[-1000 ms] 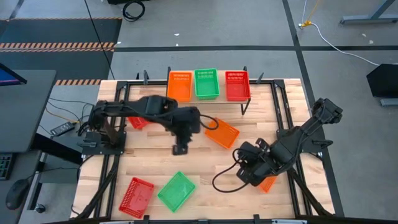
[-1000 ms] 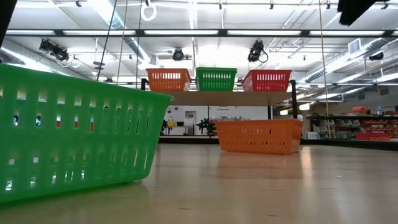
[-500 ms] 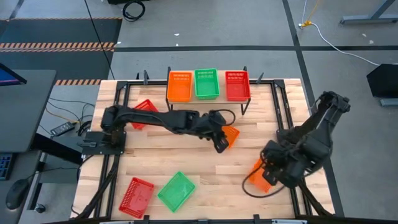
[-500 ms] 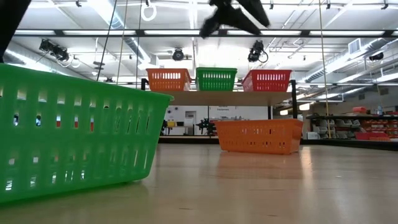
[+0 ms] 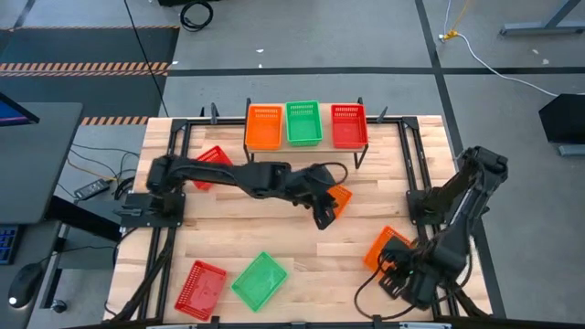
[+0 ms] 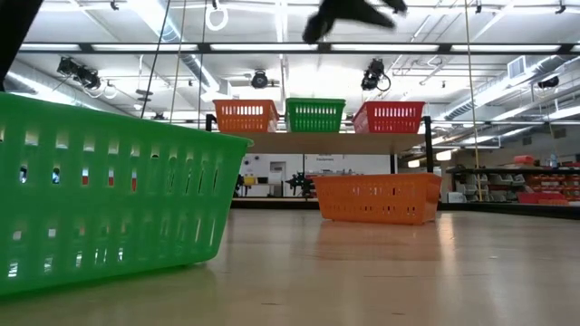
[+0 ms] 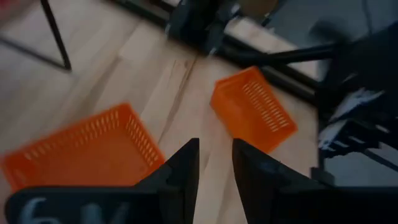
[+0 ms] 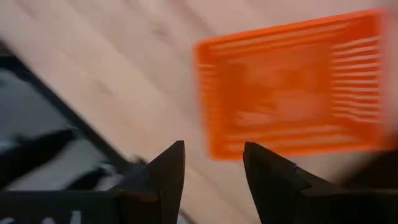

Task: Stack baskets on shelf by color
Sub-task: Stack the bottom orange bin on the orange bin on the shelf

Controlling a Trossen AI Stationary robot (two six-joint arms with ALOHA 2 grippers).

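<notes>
Since a moment ago the right arm has swung toward the tabletop's near right corner, and its pincer (image 5: 399, 274) now hangs beside an orange basket (image 5: 386, 249) lying flat on the planks; the fingers (image 8: 168, 177) stand apart with nothing between them. Meanwhile the left arm has moved too: its pincer (image 5: 322, 217) has stretched further out over mid-table at the edge of a second orange basket (image 5: 339, 197), fingers (image 7: 181, 168) a narrow gap apart and empty.

On the shelf (image 5: 311, 146) at the far edge sit three baskets in a row, orange (image 5: 264, 126), green (image 5: 303, 122) and red (image 5: 349, 125), one of each, none stacked. A red basket (image 5: 212, 161) lies on the left, partly under the left arm. Another red basket (image 5: 201, 289) and a green one (image 5: 260, 281) lie just beside each other near the front.

The tabletop (image 5: 274, 233) is pale wood planks, with black metal framing along its sides. Grey floor surrounds it, with hazard-striped tape far left and cables trailing. From table height, the green basket (image 6: 109, 195) looms close, and behind the shelf (image 6: 317, 142) a large hall shows, with ceiling strip lights and racking.
</notes>
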